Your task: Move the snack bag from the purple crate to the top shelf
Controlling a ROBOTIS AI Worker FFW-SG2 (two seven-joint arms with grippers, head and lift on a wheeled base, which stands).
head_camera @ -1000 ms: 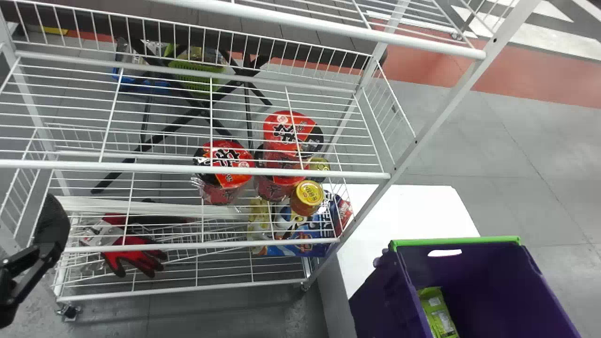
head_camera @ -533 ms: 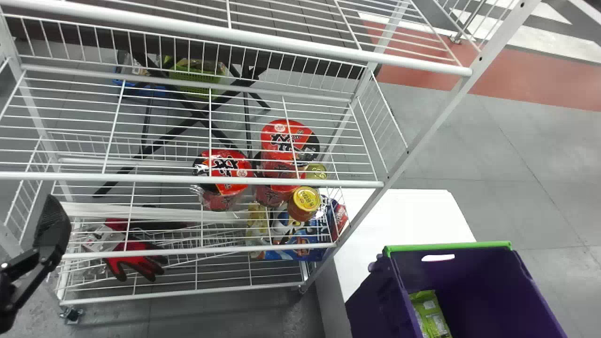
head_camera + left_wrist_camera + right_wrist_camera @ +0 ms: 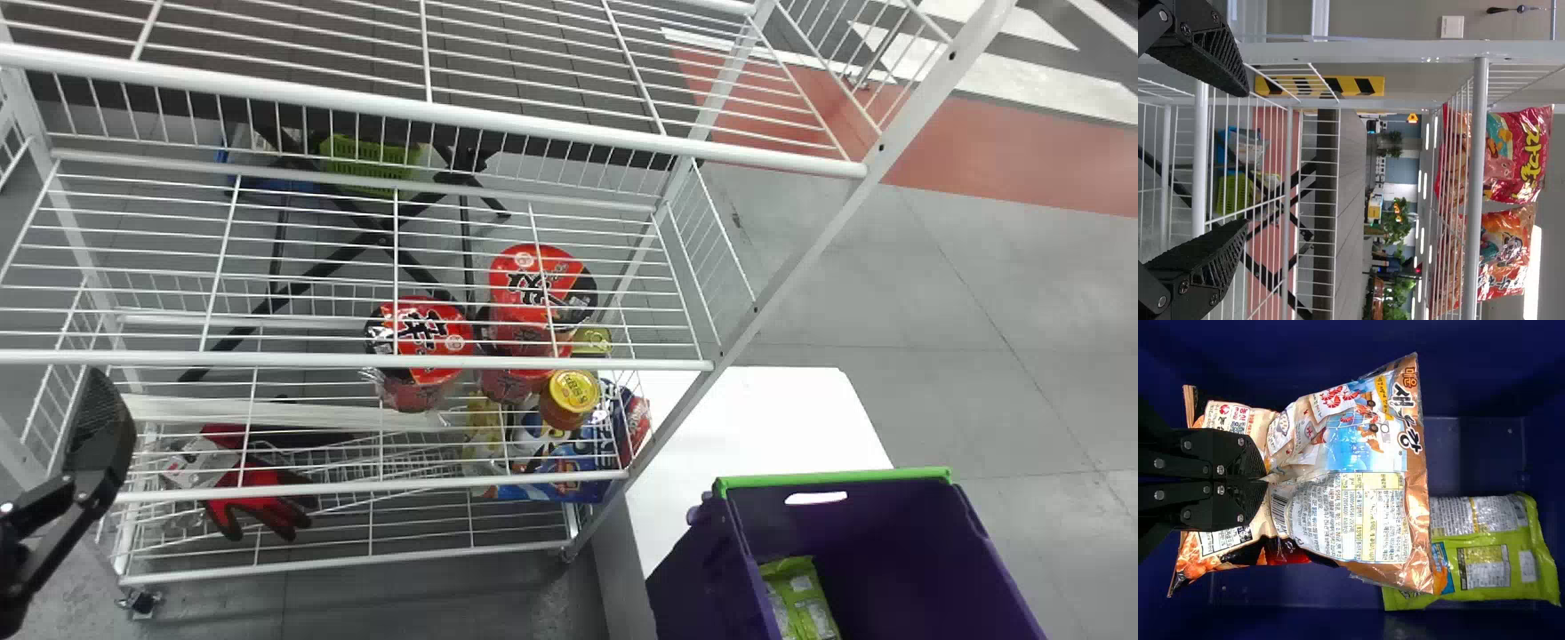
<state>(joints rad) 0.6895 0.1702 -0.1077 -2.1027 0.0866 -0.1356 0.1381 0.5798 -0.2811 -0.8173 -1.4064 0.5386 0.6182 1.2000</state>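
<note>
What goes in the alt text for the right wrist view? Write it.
The right gripper pinches a crumpled, brown-edged snack bag, seen against the inside of the purple crate; behind it are a green bag and a partly covered orange-and-black bag.

To the left of the purple crate (image 3: 698, 560), the robot's left gripper (image 3: 100, 436) was black all over, its angular links (image 3: 59, 500) joined to wedge-shaped fingers (image 3: 1193, 267) that narrowed towards blunt tips and had slanting ribs (image 3: 1223, 279) set into the sides like a lattice. A dark, rough-grained pad (image 3: 1195, 70) ran along a finger's inner face, and round silver screws (image 3: 1185, 28) dotted the finger bases and links. At the crate, the right gripper (image 3: 1265, 479) matched it (black again, with even more screw heads showing), its ribbed fingers joined to flat, round-cornered links.
</note>
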